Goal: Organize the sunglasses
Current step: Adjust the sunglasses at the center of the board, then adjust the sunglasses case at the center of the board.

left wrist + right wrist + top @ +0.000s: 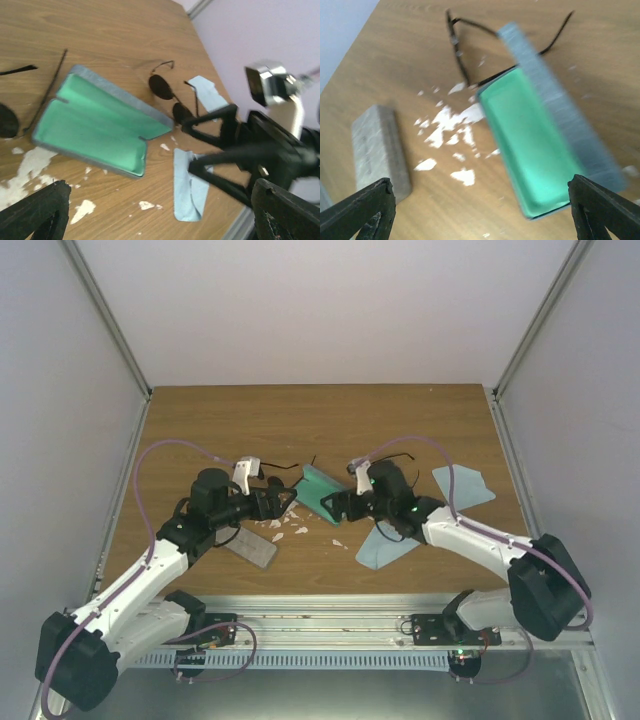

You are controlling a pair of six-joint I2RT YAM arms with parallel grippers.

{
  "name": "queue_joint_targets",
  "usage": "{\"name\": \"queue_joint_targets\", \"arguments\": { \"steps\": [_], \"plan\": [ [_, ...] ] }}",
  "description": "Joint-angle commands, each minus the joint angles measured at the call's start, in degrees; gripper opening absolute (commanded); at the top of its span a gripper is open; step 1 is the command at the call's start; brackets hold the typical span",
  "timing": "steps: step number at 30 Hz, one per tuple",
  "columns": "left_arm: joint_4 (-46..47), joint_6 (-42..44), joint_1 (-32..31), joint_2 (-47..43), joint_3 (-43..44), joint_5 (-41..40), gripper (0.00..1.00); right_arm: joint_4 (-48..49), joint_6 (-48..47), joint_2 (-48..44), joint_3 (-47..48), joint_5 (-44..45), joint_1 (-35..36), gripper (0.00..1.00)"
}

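Sunglasses are in neither grip: the left fingers (45,197) and right fingers (605,200) stand wide apart and empty, on either side of the open green-lined case (95,125). The dark round-lensed pair (162,88) lies on the bench (100,30) just beyond the case, and the second wire-framed pair (456,50) lies against its other edge. Thin wire lying flat may slip out of a pinch or bend. The arms, working nose to nose, could clash.

I see a green-lined case (320,494) open at centre, a grey case (249,548) lower left, one blue cloth (463,486) at right, another (386,550) below centre.
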Motion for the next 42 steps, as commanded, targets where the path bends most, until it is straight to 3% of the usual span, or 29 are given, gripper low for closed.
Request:
{"name": "queue_joint_targets", "arguments": {
  "steps": [1, 5, 10, 20, 27, 32, 38, 42],
  "plan": [
    [-5.09, -1.65, -0.36, -0.76, 2.02, -6.93, 0.97, -1.92, 3.38, 0.68, -2.14, 5.66, 7.46, 0.91],
    [-7.30, -3.16, -0.41, -1.97, 1.67, -10.30, 0.94, -0.10, 3.76, 9.30, 0.90, 3.35, 12.68, 0.82],
    [-6.32, -5.02, -0.34, -2.82, 0.57, -9.33, 0.91, 1.76, 4.66, 18.23, 4.38, 2.94, 13.47, 0.67],
    [-4.21, -5.16, -0.41, -1.09, 0.26, -7.40, 0.88, -4.62, 10.81, 21.40, 4.49, 17.73, 10.64, 0.61],
    [-2.70, -4.33, -0.41, 0.61, 0.49, -6.31, 0.88, -6.45, 10.14, 18.79, 4.80, 20.27, 8.99, 0.63],
    [-1.59, -3.92, -0.43, 1.58, 0.08, -4.97, 0.88, -11.07, 12.81, 11.20, 2.28, 21.64, 9.49, 0.63],
    [1.79, -5.94, -2.28, 2.30, -1.61, -2.85, 0.87, -27.26, 18.72, 2.08, -0.13, 25.88, 13.26, 0.52],
    [2.29, -7.70, -3.95, 2.76, -1.89, -3.02, 0.86, -32.09, 20.84, 1.06, -1.16, 25.32, 17.66, 0.44]
  ]
}}
